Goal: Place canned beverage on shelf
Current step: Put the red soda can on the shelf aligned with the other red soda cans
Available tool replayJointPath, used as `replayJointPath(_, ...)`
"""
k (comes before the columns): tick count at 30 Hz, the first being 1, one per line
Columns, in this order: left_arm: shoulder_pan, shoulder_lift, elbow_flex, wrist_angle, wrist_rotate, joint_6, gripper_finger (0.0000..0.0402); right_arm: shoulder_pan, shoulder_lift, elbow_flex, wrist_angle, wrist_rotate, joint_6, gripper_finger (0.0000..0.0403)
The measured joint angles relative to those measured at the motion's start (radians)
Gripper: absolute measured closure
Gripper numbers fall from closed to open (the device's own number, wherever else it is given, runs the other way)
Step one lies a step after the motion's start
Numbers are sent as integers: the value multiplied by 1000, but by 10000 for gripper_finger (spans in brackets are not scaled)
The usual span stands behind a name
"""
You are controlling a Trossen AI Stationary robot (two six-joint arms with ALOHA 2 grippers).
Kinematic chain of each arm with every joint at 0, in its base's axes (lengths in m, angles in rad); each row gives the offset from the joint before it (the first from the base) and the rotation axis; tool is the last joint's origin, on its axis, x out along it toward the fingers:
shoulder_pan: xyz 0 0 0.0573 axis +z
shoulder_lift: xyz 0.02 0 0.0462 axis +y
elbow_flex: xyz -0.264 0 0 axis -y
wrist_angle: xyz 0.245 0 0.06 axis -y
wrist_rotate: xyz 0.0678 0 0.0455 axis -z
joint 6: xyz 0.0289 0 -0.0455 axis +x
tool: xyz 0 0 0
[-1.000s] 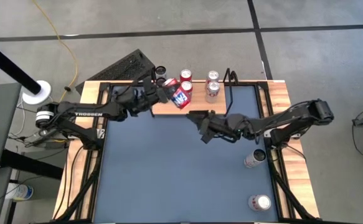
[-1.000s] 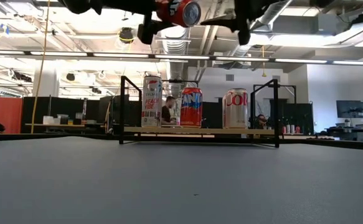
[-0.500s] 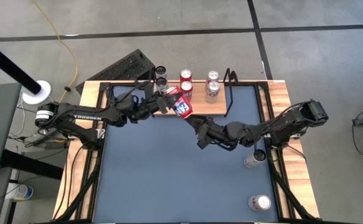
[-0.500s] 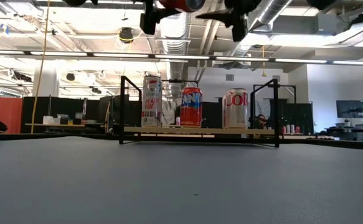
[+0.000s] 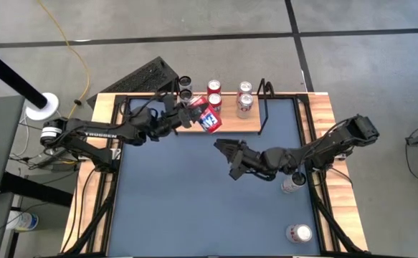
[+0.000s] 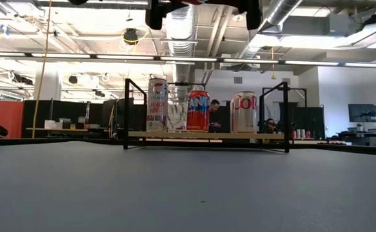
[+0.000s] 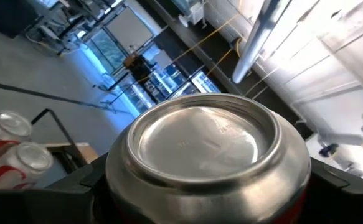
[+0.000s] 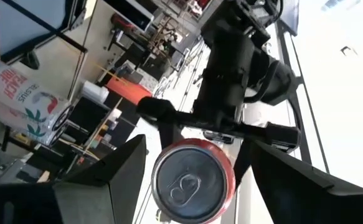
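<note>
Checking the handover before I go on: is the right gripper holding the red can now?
No. In the high view the right gripper is open and empty over the mat, while the left gripper grips the red can near the shelf.

On the shelf at the bench's far edge: six cans. Held just above the shelf's left front: one can, in the left end effector. Well in front of the shelf, to the right: two cans on the bench.

- Setting: a large open-plan industrial lab or workshop hall.
- Ceiling: exposed silver air ducts and long strip lights run overhead.
- Floor: bare grey concrete marked with dark lines.
- Background: desks with monitors, dark partitions, and a seated person.
- A yellow cable trails across the floor.
</note>
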State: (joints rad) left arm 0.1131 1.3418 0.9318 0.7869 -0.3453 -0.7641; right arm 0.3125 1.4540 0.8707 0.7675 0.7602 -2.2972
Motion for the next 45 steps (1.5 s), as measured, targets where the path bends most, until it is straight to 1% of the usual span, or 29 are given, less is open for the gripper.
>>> replayJointPath(7,-14,1,0,-30,-26,30,108,-40,0,-1,-3,-4,-3,113)
replayJointPath(15,-13,1,0,-49,-45,37,108,-40,0,-2,42,-17,-12,113)
replayJointPath(24,-24,1,0,-40,-37,20,108,-78,0,-2,42,-25,-38,113)
replayJointPath(32,-59,1,0,-34,-66,41,108,-123,0,-2,44,-88,-77,113)
replayJointPath(38,-77,1,0,-32,-68,49,108,-102,0,-2,43,-94,-86,113)
replayJointPath(45,-110,0,0,-29,-61,75,108,-96,0,-3,45,-172,-117,113)
